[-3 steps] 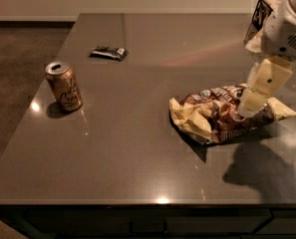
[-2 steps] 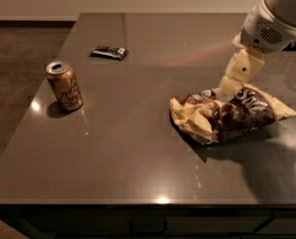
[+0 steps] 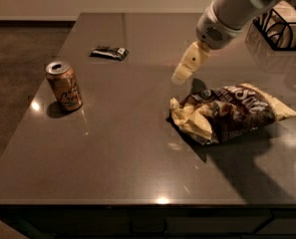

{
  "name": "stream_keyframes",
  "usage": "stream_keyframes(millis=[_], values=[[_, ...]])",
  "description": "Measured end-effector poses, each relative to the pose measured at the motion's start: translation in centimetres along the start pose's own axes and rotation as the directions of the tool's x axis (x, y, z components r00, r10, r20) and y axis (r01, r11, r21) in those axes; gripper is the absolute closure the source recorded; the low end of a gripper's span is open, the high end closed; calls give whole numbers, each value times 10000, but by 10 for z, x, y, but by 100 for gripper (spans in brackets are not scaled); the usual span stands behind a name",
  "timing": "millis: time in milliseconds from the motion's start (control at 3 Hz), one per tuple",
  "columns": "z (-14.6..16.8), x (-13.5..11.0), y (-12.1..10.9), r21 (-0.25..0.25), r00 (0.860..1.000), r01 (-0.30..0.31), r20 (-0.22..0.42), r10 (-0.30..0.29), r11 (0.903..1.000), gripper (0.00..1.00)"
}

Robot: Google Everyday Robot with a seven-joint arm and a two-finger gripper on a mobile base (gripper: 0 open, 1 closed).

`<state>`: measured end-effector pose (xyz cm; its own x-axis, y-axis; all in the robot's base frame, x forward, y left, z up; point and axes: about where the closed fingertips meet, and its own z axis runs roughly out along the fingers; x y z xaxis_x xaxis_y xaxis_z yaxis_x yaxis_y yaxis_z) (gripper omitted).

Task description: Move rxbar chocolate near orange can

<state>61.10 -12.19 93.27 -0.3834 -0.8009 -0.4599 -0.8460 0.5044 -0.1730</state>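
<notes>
Gripper [image 3: 180,76]: hung over the table [image 3: 137,158], right of centre, just past the far-left end of the chip bag [image 3: 227,112]; whether it was released or clenched could not be told.
Rxbar chocolate [image 3: 109,52]: lay flat on the far side, left of centre, well apart from the gripper.
Orange can [image 3: 64,86]: stood upright near the left edge, nearer than the bar and apart from it.
Progress: the bar looked untouched; reaching, grasping and carrying it to the can all remained.
</notes>
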Motion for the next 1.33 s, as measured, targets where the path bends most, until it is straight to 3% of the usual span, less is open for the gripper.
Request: stream_keyframes(millis=[667, 1333], values=[[74, -76, -18, 224, 9876, -567, 1477, 528, 9981, 0], [137, -111, -54, 740, 9761, -1156, 1933, 994, 9905, 0]])
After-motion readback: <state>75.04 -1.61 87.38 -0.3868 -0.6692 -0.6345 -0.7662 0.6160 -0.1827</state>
